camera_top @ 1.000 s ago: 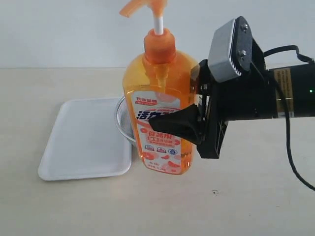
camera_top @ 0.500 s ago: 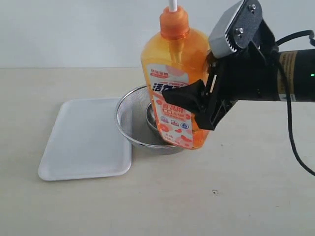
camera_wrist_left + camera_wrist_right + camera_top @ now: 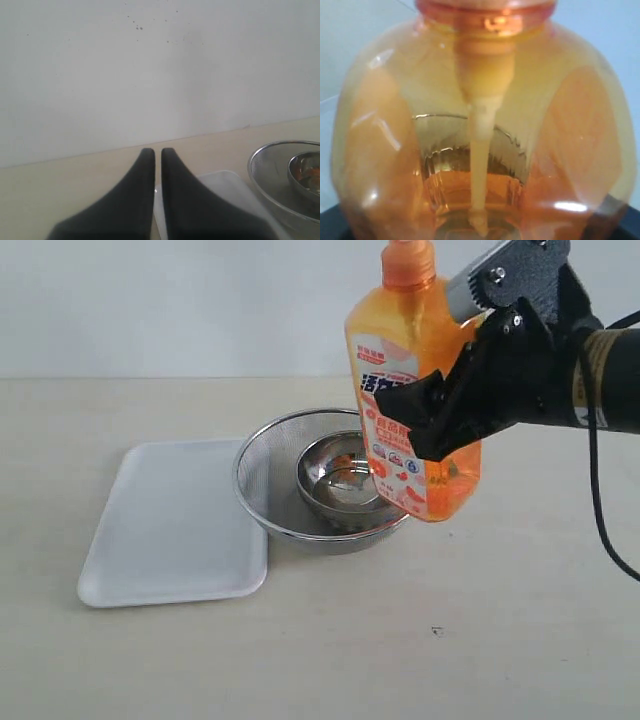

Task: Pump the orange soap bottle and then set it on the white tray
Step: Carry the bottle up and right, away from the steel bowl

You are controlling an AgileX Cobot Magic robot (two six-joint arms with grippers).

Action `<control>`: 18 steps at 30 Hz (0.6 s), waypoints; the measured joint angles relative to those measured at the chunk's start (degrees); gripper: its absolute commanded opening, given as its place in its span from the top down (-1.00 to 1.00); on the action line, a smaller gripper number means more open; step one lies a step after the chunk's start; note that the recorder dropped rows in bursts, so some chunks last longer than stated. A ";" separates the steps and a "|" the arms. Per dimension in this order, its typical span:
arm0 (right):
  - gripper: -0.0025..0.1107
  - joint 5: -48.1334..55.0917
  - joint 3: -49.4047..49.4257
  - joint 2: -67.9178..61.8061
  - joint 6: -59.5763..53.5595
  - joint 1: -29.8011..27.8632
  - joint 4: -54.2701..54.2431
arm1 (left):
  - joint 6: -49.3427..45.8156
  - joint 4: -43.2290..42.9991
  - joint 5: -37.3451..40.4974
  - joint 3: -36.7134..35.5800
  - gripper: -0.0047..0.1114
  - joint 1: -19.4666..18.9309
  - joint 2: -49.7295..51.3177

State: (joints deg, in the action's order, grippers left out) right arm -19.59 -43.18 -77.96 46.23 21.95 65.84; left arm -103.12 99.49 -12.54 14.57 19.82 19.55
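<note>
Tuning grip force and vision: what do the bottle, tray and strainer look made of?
Orange soap bottle: translucent glossy plastic, liquid and dip tube show through.
White tray: likely matte plastic, smooth, moulded rounded rim.
Strainer: fine metal mesh, probably steel, shiny rim.

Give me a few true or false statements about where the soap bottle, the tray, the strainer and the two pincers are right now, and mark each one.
1. The right pincer holds the orange soap bottle up in the air. True.
2. The orange soap bottle stands on the white tray. False: it hangs in the right pincer's grip, off to the tray's right, by the far rim of the mesh strainer.
3. A small steel bowl sits inside the mesh strainer. True.
4. The left pincer grips the mesh strainer's rim. False: its fingers are closed together on nothing, apart from the strainer.
</note>
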 measured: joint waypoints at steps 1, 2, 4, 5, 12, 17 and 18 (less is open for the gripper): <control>0.96 0.56 0.00 0.00 -0.36 0.00 -0.99 | 0.00 0.00 0.00 0.00 0.84 0.00 0.00; 0.96 1.71 0.00 0.00 -1.05 0.00 -3.26 | 0.00 0.00 0.00 0.00 0.84 0.00 0.00; 0.96 3.92 0.00 0.00 -3.69 0.00 -8.18 | 0.03 0.00 0.00 0.00 0.84 0.00 0.00; 0.96 4.96 0.00 0.00 -5.16 0.00 -10.31 | 0.14 0.00 0.00 0.00 0.84 0.00 0.00; 0.96 9.08 0.00 0.00 -18.99 0.00 -29.25 | 0.14 0.00 0.21 0.00 0.84 0.00 0.00; 0.96 9.73 0.00 0.00 -35.16 0.00 -48.77 | 0.25 0.00 0.21 0.00 0.84 0.00 0.00; 0.96 9.73 0.00 0.00 -40.24 0.00 -54.53 | 0.25 0.00 0.21 0.00 0.84 0.00 0.00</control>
State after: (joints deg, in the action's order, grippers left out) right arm -9.86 -43.18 -77.96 5.99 21.95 11.32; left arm -102.87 99.49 -12.33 14.57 19.82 19.55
